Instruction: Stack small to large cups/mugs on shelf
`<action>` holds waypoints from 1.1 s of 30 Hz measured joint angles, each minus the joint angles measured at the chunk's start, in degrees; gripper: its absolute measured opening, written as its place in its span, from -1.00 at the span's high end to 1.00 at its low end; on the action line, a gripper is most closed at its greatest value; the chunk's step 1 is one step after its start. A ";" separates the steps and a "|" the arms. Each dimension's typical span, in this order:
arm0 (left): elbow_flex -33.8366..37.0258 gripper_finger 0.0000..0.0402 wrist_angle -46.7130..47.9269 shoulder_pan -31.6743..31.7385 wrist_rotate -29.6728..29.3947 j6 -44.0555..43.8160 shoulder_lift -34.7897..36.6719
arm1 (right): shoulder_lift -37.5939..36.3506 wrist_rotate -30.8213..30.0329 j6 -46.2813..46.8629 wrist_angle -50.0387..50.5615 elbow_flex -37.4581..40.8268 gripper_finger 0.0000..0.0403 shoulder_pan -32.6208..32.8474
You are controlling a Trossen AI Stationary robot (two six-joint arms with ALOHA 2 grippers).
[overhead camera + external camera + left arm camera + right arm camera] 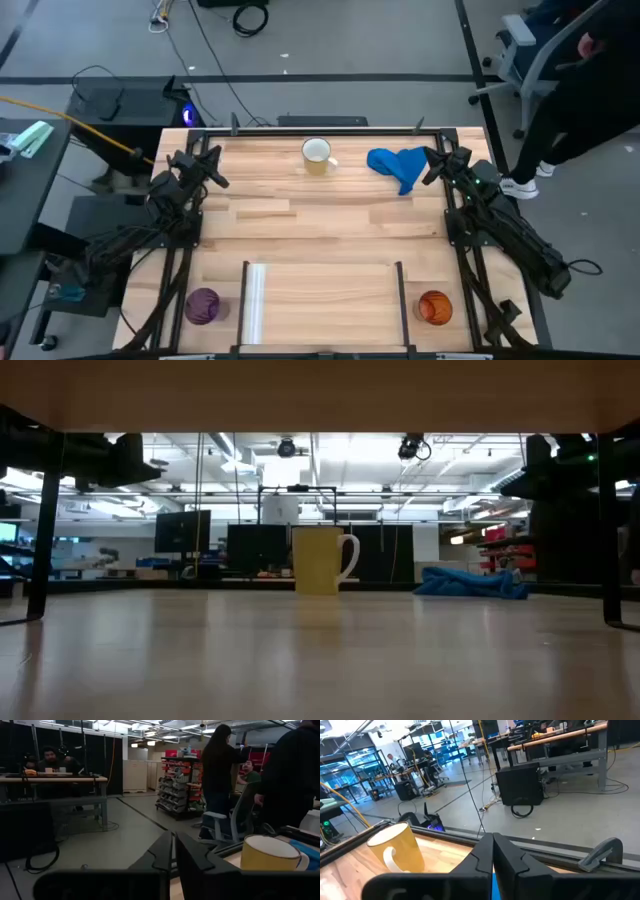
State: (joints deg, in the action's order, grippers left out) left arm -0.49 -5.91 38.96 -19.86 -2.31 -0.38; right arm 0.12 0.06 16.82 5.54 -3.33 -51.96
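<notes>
High view: mug [317, 154] upright at top centre, handle toward frame right, beside cloth [398, 166]. Purple cup [203, 305] lower left, orange cup [435, 307] lower right, flanking shelf [325, 295]. Left gripper [212, 168], right gripper [432, 165] clenched, empty.
Low view: mug centre, handle right.

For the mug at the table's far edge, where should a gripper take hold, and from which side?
Probably the rim wall of the mug, from above: it stands upright with its mouth open. Its handle points toward the blue cloth, so pinching the rim on the opposite side, nearer the left gripper, likely avoids both.
</notes>
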 joint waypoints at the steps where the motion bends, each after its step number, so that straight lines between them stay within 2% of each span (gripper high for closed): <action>1: 0.00 0.87 -0.01 0.00 0.00 -0.02 0.00 | 0.00 0.01 -0.01 0.01 0.00 0.92 0.01; 33: 0.00 0.82 -0.01 0.00 0.00 0.00 0.00 | 0.00 0.02 0.00 0.00 0.00 0.92 0.00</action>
State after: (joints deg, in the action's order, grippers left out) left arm -0.49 -5.93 38.96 -19.86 -2.31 -0.38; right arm 0.12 0.08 16.82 5.54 -3.33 -51.96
